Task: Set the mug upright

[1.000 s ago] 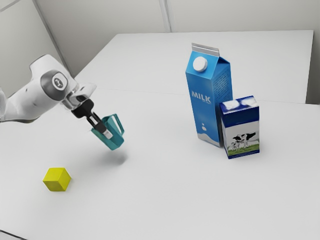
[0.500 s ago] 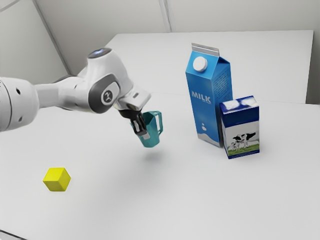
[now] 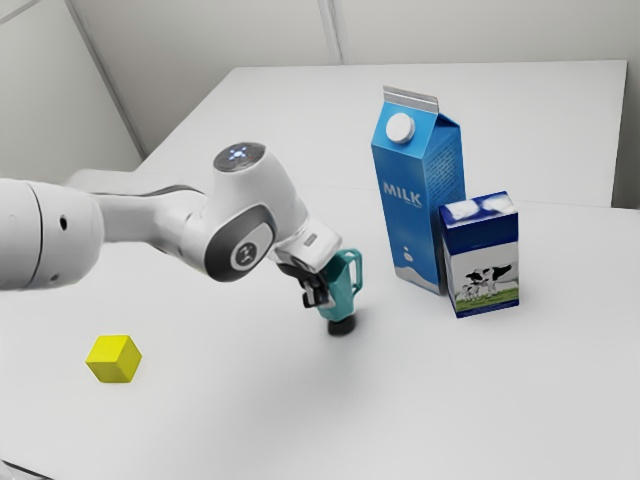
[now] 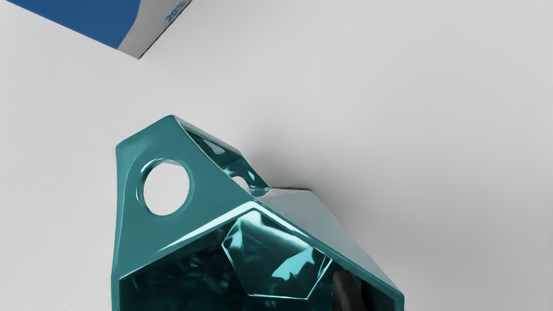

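The claw (image 3: 318,296) grips the mug (image 3: 343,291) by its wall, one finger (image 4: 345,291) inside the rim. The mug leans, mouth up, just above its dark shadow on the desk (image 3: 230,400), between the cube (image 3: 113,359) and the cartons (image 3: 416,200).

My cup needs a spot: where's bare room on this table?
The table is bare on the exterior camera's side of the cube, mug and small carton, and from that carton toward the exterior view's right. It's crowded where the tall carton stands close by and where the gripper holds the mug.
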Robot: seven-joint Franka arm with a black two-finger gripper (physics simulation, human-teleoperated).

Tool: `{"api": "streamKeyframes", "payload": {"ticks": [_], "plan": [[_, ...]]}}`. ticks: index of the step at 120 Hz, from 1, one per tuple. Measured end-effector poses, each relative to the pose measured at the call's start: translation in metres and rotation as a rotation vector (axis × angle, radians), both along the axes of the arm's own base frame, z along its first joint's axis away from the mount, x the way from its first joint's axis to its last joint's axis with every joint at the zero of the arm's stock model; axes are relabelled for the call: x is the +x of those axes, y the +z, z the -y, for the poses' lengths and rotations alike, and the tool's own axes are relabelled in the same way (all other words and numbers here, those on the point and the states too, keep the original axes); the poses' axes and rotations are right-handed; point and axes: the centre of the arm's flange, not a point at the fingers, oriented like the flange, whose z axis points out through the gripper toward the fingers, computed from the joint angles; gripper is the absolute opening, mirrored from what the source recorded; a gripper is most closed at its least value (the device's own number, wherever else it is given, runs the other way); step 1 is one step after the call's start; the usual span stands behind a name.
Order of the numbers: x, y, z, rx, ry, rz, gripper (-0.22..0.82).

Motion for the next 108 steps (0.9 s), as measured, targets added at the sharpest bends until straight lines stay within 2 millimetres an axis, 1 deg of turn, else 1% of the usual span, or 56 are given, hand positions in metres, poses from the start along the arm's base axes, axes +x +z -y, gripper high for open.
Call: {"api": "streamKeyframes", "payload": {"ticks": [4, 7, 10, 15, 18, 21, 24, 28, 39, 48, 74, 91, 108], "plan": [[-0.004, 0.002, -0.004, -0.007, 0.009, 0.008, -0.18], [-0.008, 0.005, -0.016, -0.015, 0.03, 0.014, -0.18], [-0.006, 0.006, -0.04, -0.02, 0.078, 0.02, -0.18], [0.002, 0.007, -0.097, -0.024, 0.196, 0.029, -0.18], [0.005, 0.007, -0.126, -0.025, 0.255, 0.034, -0.18], [0.005, 0.007, -0.144, -0.027, 0.293, 0.039, -0.18], [0.006, 0.008, -0.152, -0.028, 0.312, 0.044, -0.18], [0.006, 0.008, -0.153, -0.03, 0.318, 0.049, -0.18], [0.006, 0.008, -0.145, -0.033, 0.311, 0.061, -0.18], [0.008, 0.006, -0.142, -0.035, 0.313, 0.064, -0.18], [0.013, -0.013, -0.134, -0.026, 0.319, 0.043, -0.18], [0.013, -0.02, -0.128, -0.025, 0.321, 0.04, -0.18], [0.013, -0.023, -0.128, -0.026, 0.332, 0.039, -0.18]]}}
